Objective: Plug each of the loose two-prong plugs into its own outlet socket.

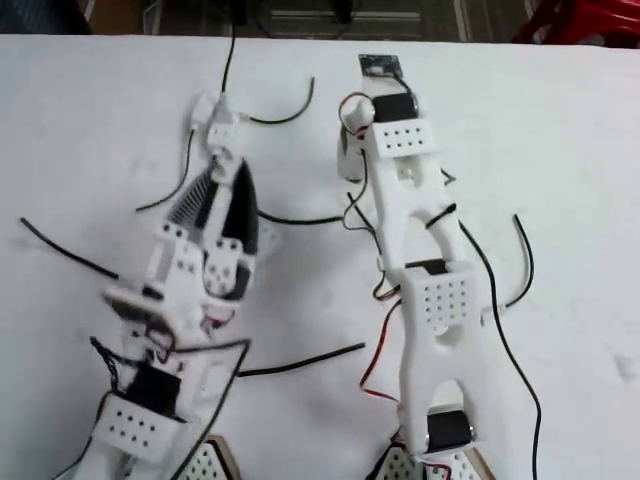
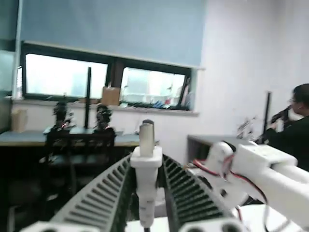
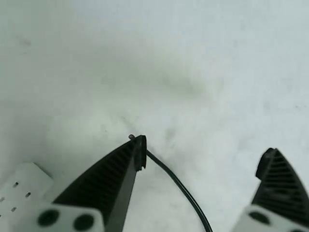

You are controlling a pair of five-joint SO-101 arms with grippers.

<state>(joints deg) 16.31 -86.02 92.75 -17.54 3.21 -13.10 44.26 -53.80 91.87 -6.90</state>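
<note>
My left gripper [image 2: 147, 166] is shut on a white two-prong plug [image 2: 146, 145], held off the table with its cord end pointing toward the room. In the high view the same plug [image 1: 216, 122] sits at the tip of the left gripper [image 1: 222, 160], and its black cord runs toward the table's far edge. My right gripper [image 3: 205, 150] is open just above the white table. A black wire [image 3: 178, 186] passes under one finger [image 3: 123, 169]. A corner of the white outlet strip [image 3: 19, 191] lies beside that finger.
Several loose black wires lie on the table [image 1: 90, 120]: one at the left [image 1: 60, 250], one in the front middle [image 1: 300, 360], one at the right [image 1: 522, 255]. The right arm [image 1: 410, 200] stretches across the middle of the table.
</note>
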